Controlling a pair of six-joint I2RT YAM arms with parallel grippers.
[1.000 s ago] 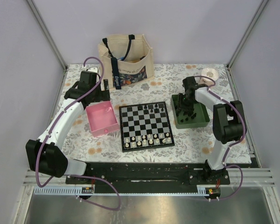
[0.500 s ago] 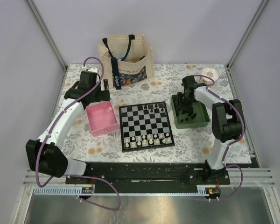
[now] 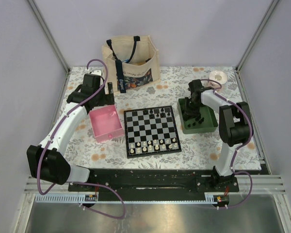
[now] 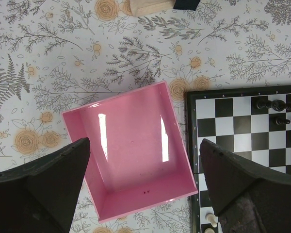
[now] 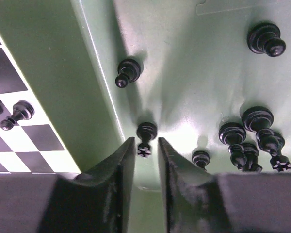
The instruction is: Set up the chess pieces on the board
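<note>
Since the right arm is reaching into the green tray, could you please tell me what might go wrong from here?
1. The black piece between the fingers of the right tool sits close to the green tray wall; one finger may scrape the wall and the piece slip out.
2. Another small piece lies near the other finger and could get nudged.
3. Black pieces already stand close together on the board far rows; placing another may topple one.

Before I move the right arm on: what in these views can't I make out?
- Right wrist: whether the right pincer grips the black piece inside it; the gaps are too fine.
- Top external: the green tray and its contents, partly hidden by the right arm and too small.
- Left wrist: the board, cut off by the right and bottom edges.
</note>
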